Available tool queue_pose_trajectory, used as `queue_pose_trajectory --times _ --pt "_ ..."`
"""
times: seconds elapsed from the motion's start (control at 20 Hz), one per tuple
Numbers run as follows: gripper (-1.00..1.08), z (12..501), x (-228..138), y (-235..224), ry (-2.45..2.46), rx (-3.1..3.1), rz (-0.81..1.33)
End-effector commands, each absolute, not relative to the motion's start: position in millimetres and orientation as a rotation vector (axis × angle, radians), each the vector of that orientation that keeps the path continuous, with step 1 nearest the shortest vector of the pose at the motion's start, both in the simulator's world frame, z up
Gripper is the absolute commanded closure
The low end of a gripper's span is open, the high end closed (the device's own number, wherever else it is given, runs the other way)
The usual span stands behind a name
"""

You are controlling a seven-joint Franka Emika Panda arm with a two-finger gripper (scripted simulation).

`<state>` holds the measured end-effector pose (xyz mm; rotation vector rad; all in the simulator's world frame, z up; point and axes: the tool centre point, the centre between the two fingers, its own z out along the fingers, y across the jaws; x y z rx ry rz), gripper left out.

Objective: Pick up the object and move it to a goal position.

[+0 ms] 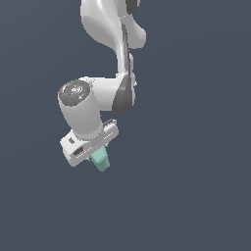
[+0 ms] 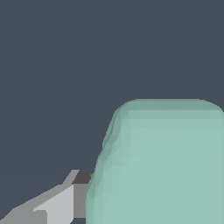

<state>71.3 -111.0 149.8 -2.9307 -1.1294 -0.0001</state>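
Beneath the white arm's wrist, the end effector (image 1: 98, 153) is gripping the small mint-green matte block (image 1: 101, 160).
Block is hanging at its six o'clock, clamped between closed fingers (image 2: 57, 205); the carry step seems under way, calling next for steady travel toward the unseen goal.

Dark slate-blue field (image 1: 196, 206), shown behind the arm in the exterior view. The same field (image 2: 57, 65) is seen in the wrist view. It is rendered in one even tone throughout, so whether it is a floor or a mere backdrop cannot be told. The block (image 1: 102, 162) is carried at the gripper (image 1: 100, 156), one finger (image 2: 61, 203) being seen against its side. Contact between block and field cannot be judged from either view.
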Motion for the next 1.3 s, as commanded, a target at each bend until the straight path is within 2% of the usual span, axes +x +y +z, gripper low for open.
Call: queue_pose_trajectory --times 0.0,0.65,1.25 --pt "1.08 167.0 78.6 -125.1 -1.130 -2.930 -0.001" --pt "1.08 236.1 111.2 -183.8 -1.130 -2.931 -0.001" --pt "1.08 265.9 127.1 -209.5 -1.130 -2.931 0.000"
